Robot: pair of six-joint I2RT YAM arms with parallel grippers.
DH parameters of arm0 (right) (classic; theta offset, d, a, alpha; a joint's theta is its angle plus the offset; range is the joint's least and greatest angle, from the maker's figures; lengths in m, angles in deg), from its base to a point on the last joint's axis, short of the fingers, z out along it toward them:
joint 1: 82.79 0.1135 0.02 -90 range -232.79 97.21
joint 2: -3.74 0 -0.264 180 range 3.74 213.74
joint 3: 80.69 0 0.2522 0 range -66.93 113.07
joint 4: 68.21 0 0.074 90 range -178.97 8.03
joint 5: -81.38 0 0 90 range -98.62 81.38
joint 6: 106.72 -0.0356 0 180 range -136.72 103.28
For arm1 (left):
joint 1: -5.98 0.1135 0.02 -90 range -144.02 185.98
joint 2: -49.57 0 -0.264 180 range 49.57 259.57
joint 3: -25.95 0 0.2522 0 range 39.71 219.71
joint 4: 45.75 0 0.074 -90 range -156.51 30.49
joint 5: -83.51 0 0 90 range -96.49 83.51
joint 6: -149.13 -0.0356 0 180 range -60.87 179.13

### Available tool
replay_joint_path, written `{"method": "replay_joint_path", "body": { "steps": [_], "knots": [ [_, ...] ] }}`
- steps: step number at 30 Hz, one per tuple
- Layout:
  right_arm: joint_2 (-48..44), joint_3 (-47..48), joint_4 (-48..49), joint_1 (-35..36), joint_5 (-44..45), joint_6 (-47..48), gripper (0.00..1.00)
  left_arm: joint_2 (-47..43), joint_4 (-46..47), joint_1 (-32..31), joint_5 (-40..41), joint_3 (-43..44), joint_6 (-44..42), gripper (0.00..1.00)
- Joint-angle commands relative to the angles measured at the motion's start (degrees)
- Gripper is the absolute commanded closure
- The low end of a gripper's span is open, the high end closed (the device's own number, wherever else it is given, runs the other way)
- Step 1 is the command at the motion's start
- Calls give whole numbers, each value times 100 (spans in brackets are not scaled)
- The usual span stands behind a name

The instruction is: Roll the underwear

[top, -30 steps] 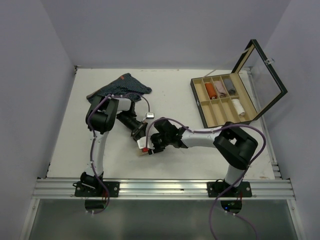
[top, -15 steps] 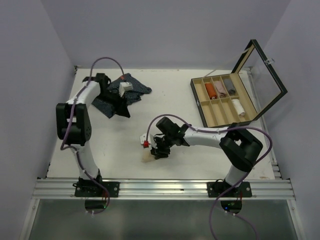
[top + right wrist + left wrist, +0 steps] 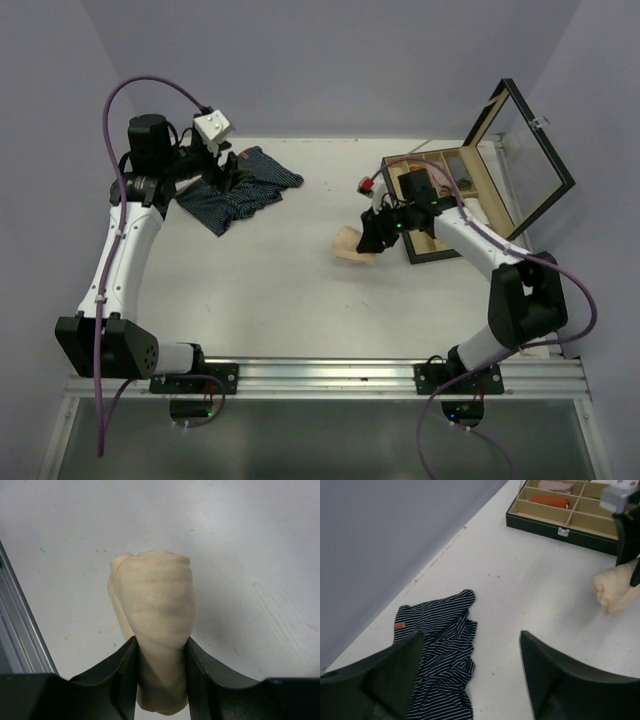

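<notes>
A: Starting with the right gripper (image 3: 375, 232): clamped on the beige underwear (image 3: 352, 247), rolled into a fat bundle, fingers pressed into both sides. On the move right of centre over the table (image 3: 260, 300), just off the near-left corner of the wooden box (image 3: 455, 151).

B: Touching the surface or hanging just above it? Hard to call from any view. Tight on that side, too: box wall close on the right, glass lid (image 3: 530, 150) propped up beyond.

A: Over to the left gripper (image 3: 228, 168): spread wide, gripping nothing, hovering above the navy striped underwear (image 3: 245, 190). Lying crumpled and unrolled by the back-left corner, near both walls, with a small orange tag (image 3: 399, 625) at one edge.

B: Little margin back there. Through the middle, though, a wide stretch of bare white between navy cloth and beige bundle, running forward to the metal rail (image 3: 320, 375).

A: Now for the hidden bits. Can't see most of the box from above, covered as it is by the right arm. From the left wrist, just an orange roll (image 3: 549, 501) and a pale pink one (image 3: 555, 486) in neighbouring compartments, cropped at the top edge.

B: Too small to say what sort of cloth. Same view: beige bundle half tucked behind the right gripper's dark body at the frame's edge, and the nearer part of the navy cloth lost behind the left fingers (image 3: 395, 675).
</notes>
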Motion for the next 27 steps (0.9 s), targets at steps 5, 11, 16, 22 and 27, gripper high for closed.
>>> {"method": "replay_joint_path", "body": {
  "steps": [5, 11, 16, 22, 27],
  "knots": [
    [-1268, 101, -455, -2227, 520, -144, 100, 149, 1775, -6, 208, -123, 1730, 0],
    [-1655, -48, 52, -3477, 2145, 58, 100, 97, 2093, -313, 883, -193, 1724, 0],
    [-1638, -478, 1185, -3636, 3306, 382, 100, 203, 1935, -481, 1244, -184, 1802, 0],
    [-1278, -734, 2031, -3619, 3869, 866, 100, 168, 1768, -481, 1465, -184, 1679, 0],
    [-979, -778, 2620, -3575, 4221, 1025, 100, 53, 1689, -481, 1702, -368, 1600, 0]
  ]
}}
